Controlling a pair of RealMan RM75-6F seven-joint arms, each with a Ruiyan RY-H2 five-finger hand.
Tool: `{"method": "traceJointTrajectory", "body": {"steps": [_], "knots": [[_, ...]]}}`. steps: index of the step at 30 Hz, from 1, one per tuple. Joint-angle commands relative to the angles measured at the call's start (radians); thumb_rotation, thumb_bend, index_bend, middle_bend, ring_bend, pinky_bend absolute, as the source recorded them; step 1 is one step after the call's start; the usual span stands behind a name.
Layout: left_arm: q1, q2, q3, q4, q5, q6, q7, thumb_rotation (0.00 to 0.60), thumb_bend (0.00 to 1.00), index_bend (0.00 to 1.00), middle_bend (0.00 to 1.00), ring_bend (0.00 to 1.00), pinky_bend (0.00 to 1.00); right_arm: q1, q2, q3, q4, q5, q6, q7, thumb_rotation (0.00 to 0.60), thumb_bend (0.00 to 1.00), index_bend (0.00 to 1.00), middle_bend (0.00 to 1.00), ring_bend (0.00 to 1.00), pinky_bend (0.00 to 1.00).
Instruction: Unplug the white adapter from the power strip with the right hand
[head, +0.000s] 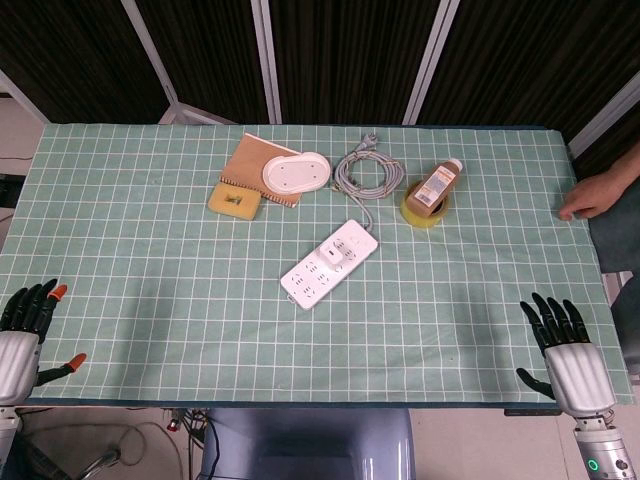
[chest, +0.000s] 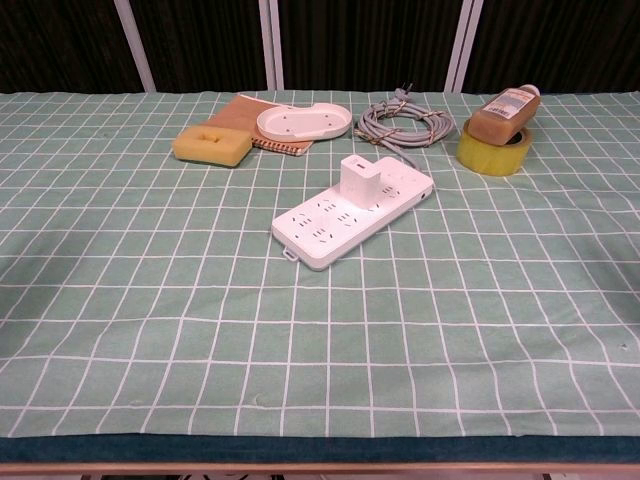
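Observation:
A white power strip (head: 328, 264) (chest: 352, 210) lies slantwise in the middle of the green checked cloth. A white adapter (head: 341, 252) (chest: 359, 179) stands plugged into its far half. Its grey cable (head: 367, 174) (chest: 403, 124) is coiled behind it. My right hand (head: 562, 345) rests at the near right edge of the table, fingers spread, holding nothing, far from the strip. At the near left edge my left hand (head: 25, 330) is likewise spread and holds nothing. Neither hand shows in the chest view.
Behind the strip lie a brown notebook (head: 258, 167) with a white oval tray (head: 295, 172) on it and a yellow sponge (head: 234, 201). A brown bottle (head: 437, 184) leans on a yellow tape roll (head: 424, 212). A person's hand (head: 592, 196) rests at the far right edge.

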Motion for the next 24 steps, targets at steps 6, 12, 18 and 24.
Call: {"method": "traceJointTrajectory", "body": {"steps": [6,12,18,24], "knots": [[-0.002,0.002,-0.006,0.0,-0.008,-0.003,-0.005,0.6,0.0,0.0,0.0,0.0,0.01,0.003,-0.006,0.001,0.008,0.003,-0.008,-0.009,0.6,0.13,0.0,0.0,0.0,0.0],[-0.007,-0.003,0.005,-0.001,0.011,-0.008,0.014,0.6,0.03,0.0,0.0,0.0,0.01,0.002,-0.01,-0.003,0.005,-0.007,-0.003,-0.016,0.6,0.13,0.0,0.0,0.0,0.0],[-0.035,-0.006,0.009,-0.027,0.039,-0.038,0.049,0.6,0.18,0.0,0.0,0.0,0.01,0.002,-0.005,0.001,-0.004,-0.003,0.0,-0.006,0.6,0.13,0.0,0.0,0.0,0.0],[-0.143,0.017,-0.018,-0.13,0.095,-0.148,0.166,0.6,0.3,0.0,0.0,0.0,0.03,0.014,0.002,0.011,-0.024,0.011,-0.022,-0.003,0.6,0.13,0.0,0.0,0.0,0.0]]}}
